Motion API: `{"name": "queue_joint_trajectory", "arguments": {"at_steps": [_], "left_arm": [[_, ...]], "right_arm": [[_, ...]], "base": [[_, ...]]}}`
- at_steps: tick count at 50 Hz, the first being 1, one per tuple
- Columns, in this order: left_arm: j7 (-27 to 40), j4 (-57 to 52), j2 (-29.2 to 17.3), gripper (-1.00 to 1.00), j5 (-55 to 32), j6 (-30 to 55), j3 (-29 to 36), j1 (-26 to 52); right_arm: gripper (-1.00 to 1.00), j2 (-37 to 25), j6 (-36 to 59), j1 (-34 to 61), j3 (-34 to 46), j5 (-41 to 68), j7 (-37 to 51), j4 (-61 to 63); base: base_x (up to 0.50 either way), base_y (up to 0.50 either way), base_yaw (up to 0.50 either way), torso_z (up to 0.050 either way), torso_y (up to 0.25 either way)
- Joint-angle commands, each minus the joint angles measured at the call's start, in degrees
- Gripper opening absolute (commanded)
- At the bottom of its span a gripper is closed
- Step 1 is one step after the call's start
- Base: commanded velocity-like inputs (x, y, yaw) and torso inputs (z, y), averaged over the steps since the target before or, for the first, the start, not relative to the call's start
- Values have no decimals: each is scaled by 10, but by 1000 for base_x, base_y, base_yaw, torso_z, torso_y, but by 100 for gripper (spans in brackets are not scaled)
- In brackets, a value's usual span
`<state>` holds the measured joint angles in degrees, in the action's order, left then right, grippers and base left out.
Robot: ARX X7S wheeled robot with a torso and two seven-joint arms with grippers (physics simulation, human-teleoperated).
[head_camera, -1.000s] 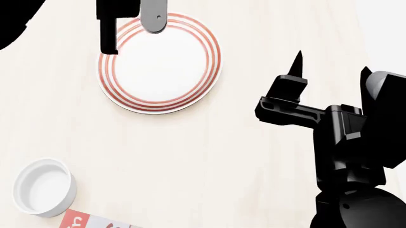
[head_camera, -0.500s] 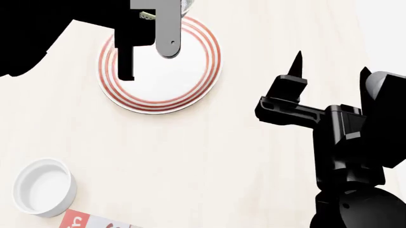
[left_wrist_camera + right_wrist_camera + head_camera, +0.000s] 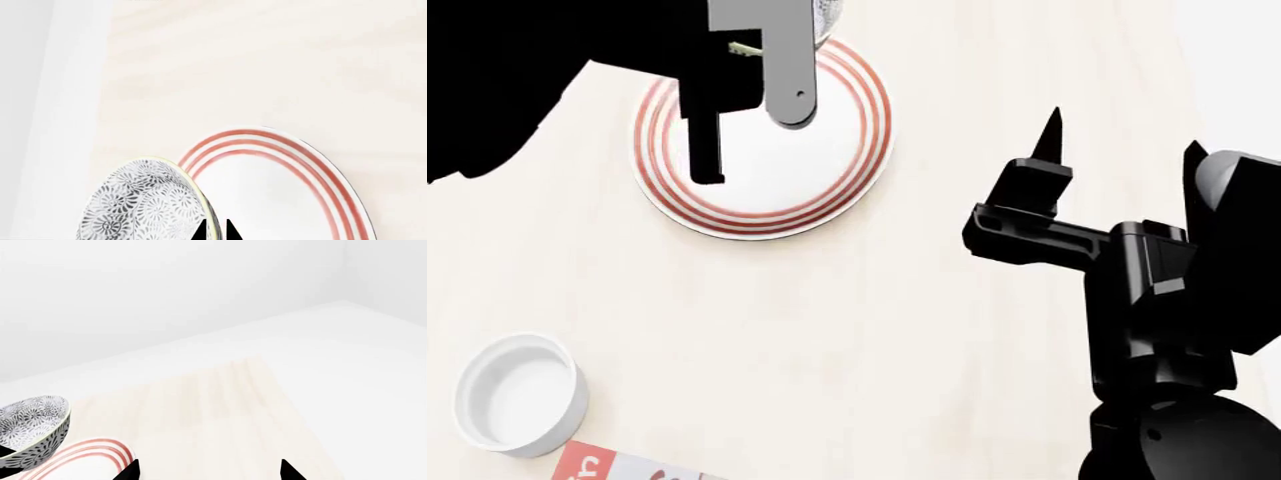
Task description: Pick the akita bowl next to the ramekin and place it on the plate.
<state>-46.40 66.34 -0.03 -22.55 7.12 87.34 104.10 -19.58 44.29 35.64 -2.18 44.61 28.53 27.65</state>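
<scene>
Left wrist view: the left gripper pinches the grey-patterned round akita bowl's rim (tilted) above the red-ringed white plate; right gripper spread wide.

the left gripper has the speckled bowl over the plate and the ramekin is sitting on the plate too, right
Not quite. The left gripper does hold the speckled bowl by its rim at the plate, but the ramekin sits on the bare table, well away from the plate, as the head view shows.

Bare table lay between the plate and the ramekin — only the left arm overhung the plate's far side.
</scene>
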Motion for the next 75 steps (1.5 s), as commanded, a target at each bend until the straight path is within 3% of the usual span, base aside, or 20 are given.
{"name": "queue_joint_trajectory", "arguments": {"at_steps": [1, 18, 51, 63, 75], "left_arm": [[4, -5, 0, -100, -4, 7, -3, 1], [30, -98, -44, -100, -17, 78, -7, -3], [42, -65, -40, -100, -3, 60, -3, -28], [40, -41, -28, -100, 2, 43, -5, -29], [41, -34, -24, -100, 0, 42, -10, -28]], "right_arm": [[100, 0, -8, -1, 3, -3, -3, -6], [100, -5, 3, 2, 0, 11, 7, 4], [100, -10, 11, 10, 2, 25, 20, 9], [100, -10, -7, 3, 7, 14, 9, -3], [100, -11, -9, 3, 10, 14, 10, -4]], "base": [[0, 0, 0, 0, 0], [0, 0, 0, 0, 1], [0, 0, 0, 0, 0], [0, 0, 0, 0, -194], [0, 0, 0, 0, -2]]}}
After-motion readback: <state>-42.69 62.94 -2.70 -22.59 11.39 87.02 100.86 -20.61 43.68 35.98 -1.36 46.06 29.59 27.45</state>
